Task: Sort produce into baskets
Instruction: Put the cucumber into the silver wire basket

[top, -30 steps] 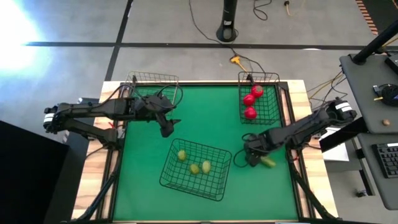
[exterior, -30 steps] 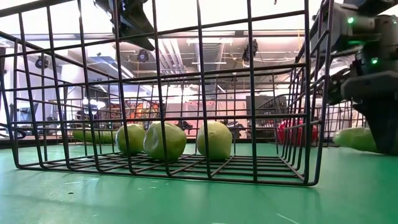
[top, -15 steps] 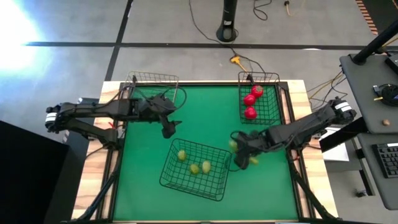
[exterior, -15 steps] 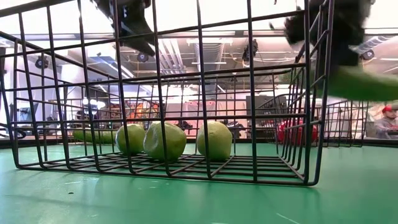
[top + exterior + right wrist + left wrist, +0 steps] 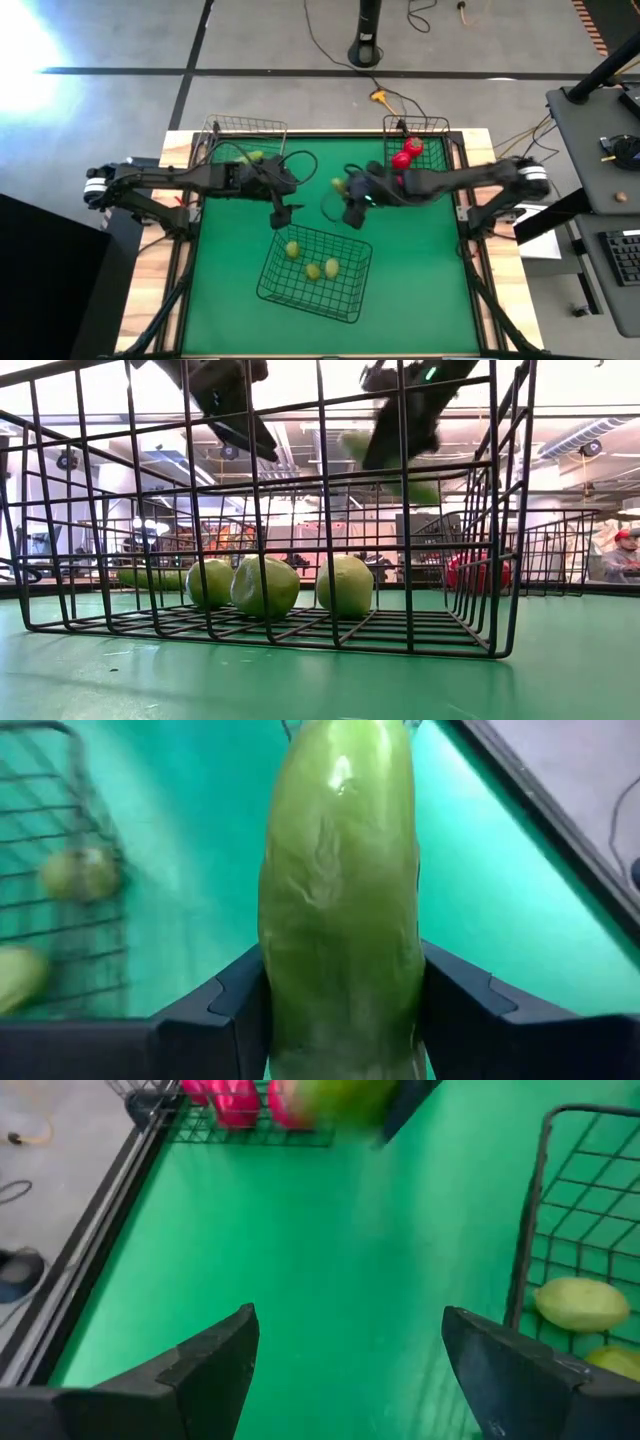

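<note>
A: Start at the right end effector [image 5: 350,205]. What is it doing?

B: It is clenched on a cucumber [image 5: 340,890], fingers pressed to both sides of it, raised above the middle of the green bench [image 5: 230,300] between the far baskets.

A: What could go wrong?

B: The cucumber is long and smooth, and it sticks out well past the fingers. My guess is that it could swivel or slide in the grip, or catch on a wire rim on the way down into a basket.

A: And the left end effector [image 5: 279,212]?

B: Released, fingers spread, holding nothing, hovering just beyond the far rim of the large basket [image 5: 352,290]. The two arms are near each other, so a crossing path risks a knock.

A: The containers?

B: The large basket near the front holds three limes [image 5: 265,586]. The far right basket [image 5: 438,155] holds red tomatoes [image 5: 402,160]; three show from above. The far left basket [image 5: 225,130] has something green in it, probably the other cucumber [image 5: 150,578], lying low behind the limes in the low view.
</note>
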Robot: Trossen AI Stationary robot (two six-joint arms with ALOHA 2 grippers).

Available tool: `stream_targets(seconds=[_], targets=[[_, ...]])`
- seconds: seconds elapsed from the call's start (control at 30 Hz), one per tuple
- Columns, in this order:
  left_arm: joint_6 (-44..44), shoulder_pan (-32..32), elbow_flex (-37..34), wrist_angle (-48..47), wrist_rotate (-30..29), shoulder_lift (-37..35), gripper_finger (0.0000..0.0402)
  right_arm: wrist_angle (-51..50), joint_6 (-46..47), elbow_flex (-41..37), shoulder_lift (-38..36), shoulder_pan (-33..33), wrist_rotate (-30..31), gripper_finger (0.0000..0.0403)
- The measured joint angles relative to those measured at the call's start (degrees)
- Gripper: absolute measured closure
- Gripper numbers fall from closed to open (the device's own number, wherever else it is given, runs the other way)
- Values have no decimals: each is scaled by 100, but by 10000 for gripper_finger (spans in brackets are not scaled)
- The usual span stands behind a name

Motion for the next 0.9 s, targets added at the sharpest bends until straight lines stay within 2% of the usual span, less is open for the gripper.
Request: stream_targets(seconds=[0.23,0.47,0.6,0.73,0.9], targets=[[141,62,-135,-4,-135,-29,105,339,-528,280,1341,-865,-834,209],[77,46,-397,72,-137,-226,105,308,-996,730,2407,-1171,-1249,208],[109,46,-608,257,-34,-262,105,241,-1250,988,2732,-1213,-1410,207],[121,46,-963,723,356,-262,105,252,-1423,1231,2849,-1208,-1541,207],[-82,46,-1187,968,348,-262,105,-179,-1551,1447,2802,-1195,-1563,197]])
